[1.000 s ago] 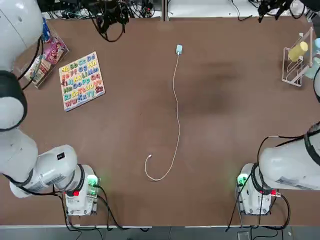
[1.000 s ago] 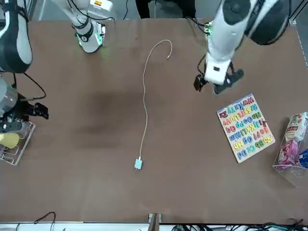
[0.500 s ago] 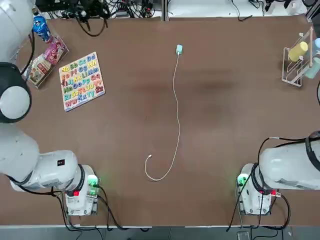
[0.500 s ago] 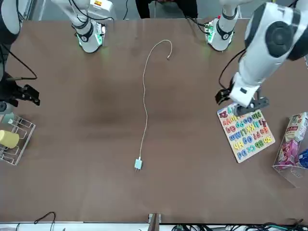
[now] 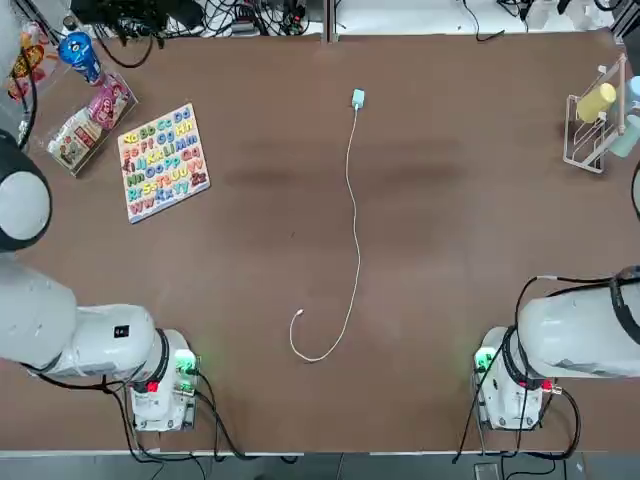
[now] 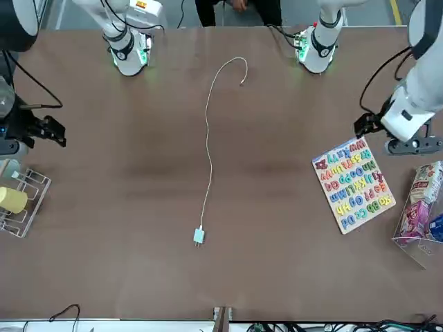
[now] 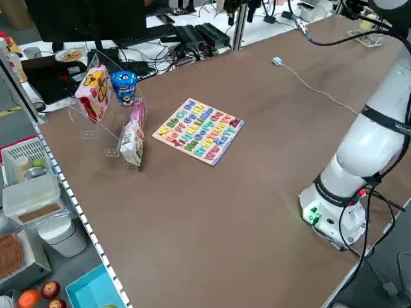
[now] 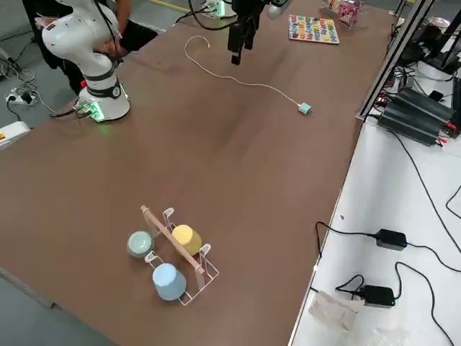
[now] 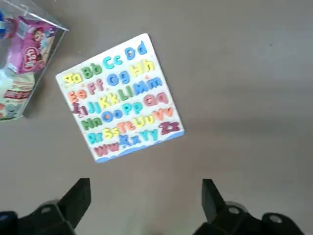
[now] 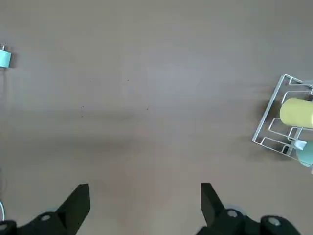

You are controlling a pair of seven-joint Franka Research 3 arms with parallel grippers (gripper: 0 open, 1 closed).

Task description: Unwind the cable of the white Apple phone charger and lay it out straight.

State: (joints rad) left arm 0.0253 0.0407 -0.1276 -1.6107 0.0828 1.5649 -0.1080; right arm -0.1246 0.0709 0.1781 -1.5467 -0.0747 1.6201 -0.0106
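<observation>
The charger [image 5: 358,99] lies on the table [image 5: 260,300] near the middle of its far edge; its cable [image 5: 357,235] runs toward the robot's edge in gentle bends, ending in 1 hook. The board [image 5: 164,163] lies toward the far left corner, beside 1 clear bin of snacks [image 9: 32,46]. The rack [image 10: 279,117], holding cups, stands by the far right corner. The 2 grippers, left [image 9: 146,205] and right [image 10: 145,208], hover above the table's left and right sides, fingers spread, holding 0 things.

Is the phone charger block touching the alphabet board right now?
Apart. The top view shows bare table between the charger block and the alphabet board.
</observation>
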